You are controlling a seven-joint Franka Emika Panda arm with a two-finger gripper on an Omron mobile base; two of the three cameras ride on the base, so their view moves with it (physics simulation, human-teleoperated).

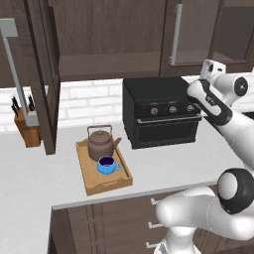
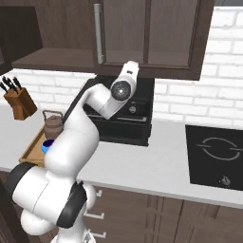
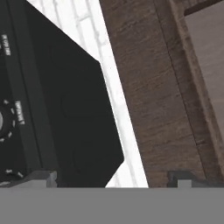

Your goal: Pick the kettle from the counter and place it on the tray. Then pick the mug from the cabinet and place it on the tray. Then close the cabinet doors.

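Squat brown metal kettle & small round blue mug sit in light-wood rimmed tray on pale counter. Gripper released, jaws wide, nothing between, above boxy black oven.

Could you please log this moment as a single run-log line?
kettle: on tray | mug: on tray | gripper: open, empty, above toaster oven | left cabinet door: open
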